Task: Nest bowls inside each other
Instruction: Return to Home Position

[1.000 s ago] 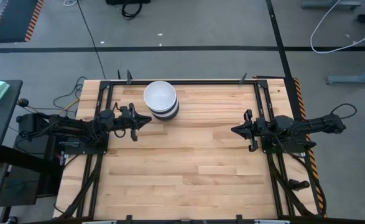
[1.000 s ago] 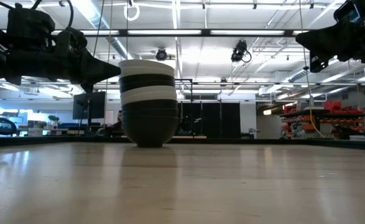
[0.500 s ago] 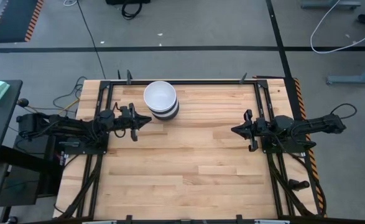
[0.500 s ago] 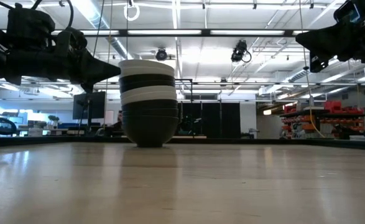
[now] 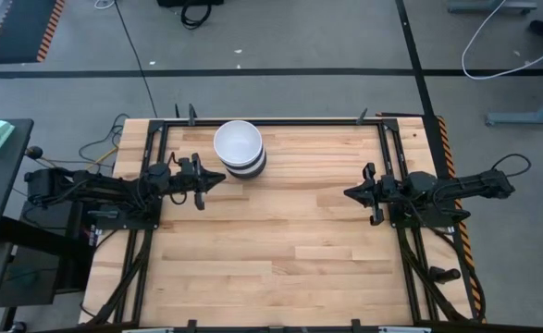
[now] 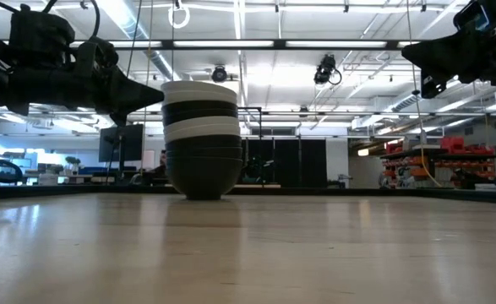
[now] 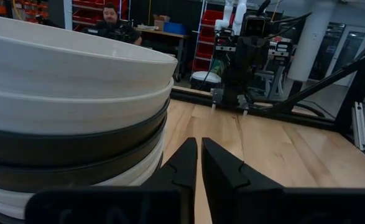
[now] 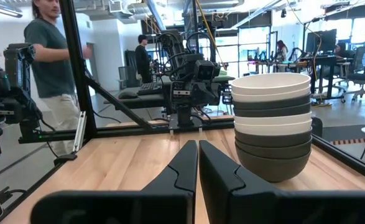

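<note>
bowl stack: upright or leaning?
Upright. Low view: the bowl stack stands straight on the table, rims level. Left gripper and right gripper are clear of it.

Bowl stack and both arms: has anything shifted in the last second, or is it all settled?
Nothing visibly changed. The stack of bowls stands in the same spot near the far edge of the table. The left gripper stays just beside it, shut and empty; the right gripper stays at the right side, also shut and empty.
</note>
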Controlling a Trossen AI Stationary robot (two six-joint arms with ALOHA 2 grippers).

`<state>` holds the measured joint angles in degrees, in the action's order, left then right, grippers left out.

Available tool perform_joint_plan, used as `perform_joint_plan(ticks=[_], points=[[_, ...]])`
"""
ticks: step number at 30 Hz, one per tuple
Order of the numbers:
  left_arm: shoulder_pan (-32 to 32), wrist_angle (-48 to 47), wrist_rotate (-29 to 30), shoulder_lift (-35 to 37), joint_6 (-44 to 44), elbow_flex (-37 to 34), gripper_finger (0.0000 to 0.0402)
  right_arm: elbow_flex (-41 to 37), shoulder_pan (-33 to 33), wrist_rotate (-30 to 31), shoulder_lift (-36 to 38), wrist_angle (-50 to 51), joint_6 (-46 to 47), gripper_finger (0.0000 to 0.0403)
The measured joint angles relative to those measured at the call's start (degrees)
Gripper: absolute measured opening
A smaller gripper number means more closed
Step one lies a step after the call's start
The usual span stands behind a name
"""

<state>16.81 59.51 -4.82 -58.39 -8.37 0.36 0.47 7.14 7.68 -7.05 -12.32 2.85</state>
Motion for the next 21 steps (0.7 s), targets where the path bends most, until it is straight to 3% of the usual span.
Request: perform_joint_plan(ticks=[11, 21], points=[[-0.01, -0.02, 0.00, -0.02, -0.01, 0.00, 0.0043, -0.01, 0.00, 0.00, 0.01, 0.02, 0.00, 0.0022], [-0.01, -0.02, 0.00, 0.00, -0.01, 0.00, 0.0031, -0.02, 0.02, 0.00, 0.00, 0.00, 0.00, 0.0023]])
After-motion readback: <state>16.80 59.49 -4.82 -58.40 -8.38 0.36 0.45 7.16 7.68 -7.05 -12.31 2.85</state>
